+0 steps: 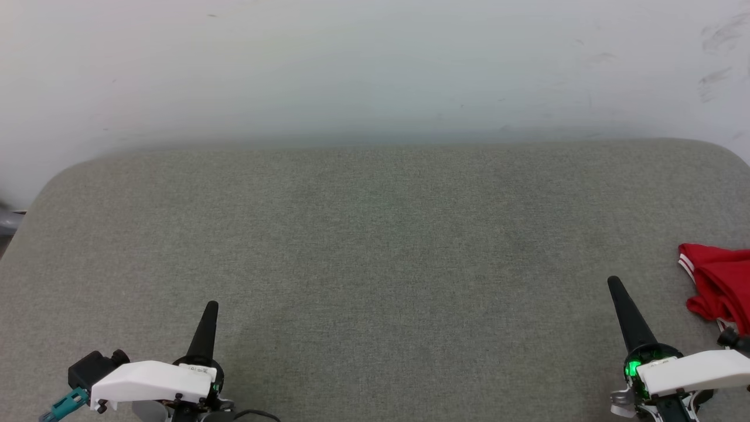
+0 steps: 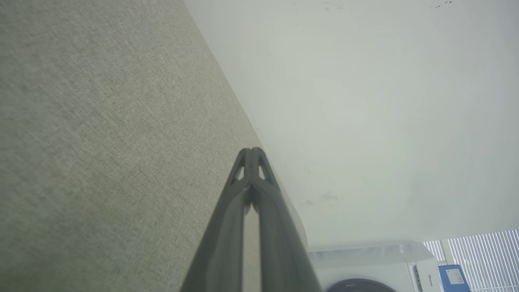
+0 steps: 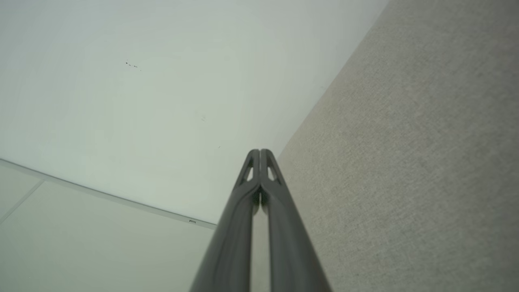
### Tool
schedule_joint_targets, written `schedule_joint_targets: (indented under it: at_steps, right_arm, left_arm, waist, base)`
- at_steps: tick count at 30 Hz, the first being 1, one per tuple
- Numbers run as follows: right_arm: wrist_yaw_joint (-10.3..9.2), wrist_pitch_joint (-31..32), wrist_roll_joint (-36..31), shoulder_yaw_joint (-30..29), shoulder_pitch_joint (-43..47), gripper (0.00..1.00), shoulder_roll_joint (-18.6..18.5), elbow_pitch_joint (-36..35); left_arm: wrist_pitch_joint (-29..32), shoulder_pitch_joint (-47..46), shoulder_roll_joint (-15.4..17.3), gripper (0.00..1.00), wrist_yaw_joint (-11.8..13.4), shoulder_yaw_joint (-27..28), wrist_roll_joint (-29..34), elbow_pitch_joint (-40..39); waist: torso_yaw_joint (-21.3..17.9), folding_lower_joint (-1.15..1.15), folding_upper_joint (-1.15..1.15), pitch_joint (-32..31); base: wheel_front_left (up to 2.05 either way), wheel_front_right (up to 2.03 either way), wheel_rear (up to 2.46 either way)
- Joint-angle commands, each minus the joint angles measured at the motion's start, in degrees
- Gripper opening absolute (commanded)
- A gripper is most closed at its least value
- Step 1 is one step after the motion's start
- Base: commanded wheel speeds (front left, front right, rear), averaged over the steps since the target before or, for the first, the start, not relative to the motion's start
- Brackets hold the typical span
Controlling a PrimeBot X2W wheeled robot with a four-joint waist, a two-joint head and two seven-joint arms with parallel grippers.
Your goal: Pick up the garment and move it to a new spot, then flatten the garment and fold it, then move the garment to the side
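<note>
Fingers (image 2: 229, 227) clenched, empty, both arms: left gripper (image 1: 210, 310) low-left, right gripper (image 1: 615, 286) near red jersey tee (image 1: 720, 281) at right edge of grey fabric top (image 1: 375, 246), partly cut off. Fits pre-pickup or already set aside; can't tell.

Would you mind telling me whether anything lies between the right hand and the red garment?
Nothing visible does: only bare grey surface separates the shut right hand from the garment, which lies to its right and runs off the picture's edge.
</note>
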Motion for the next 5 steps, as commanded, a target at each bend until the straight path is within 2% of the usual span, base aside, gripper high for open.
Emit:
schedule_joint_targets:
  at_steps: [1, 5]
  right_arm:
    - [-0.01, 0.0, 1.6, -0.1, -1.4, 0.0, -0.3, 0.1]
    - [-0.01, 0.0, 3.2, -0.2, -1.7, 0.0, -0.3, 0.7]
  left_arm:
    - [0.4, -1.3, 0.0, 0.0, -0.5, 0.4, -1.3, -0.2]
    - [0.9, -1.5, -0.2, 0.0, -0.7, 0.8, -2.8, -0.1]
  waist:
    - [0.0, 0.0, 0.0, 0.0]
    - [0.1, 0.0, 0.0, 0.0]
  base:
    - [0.0, 0.0, 0.0]
    - [0.0, 0.0, 0.0]
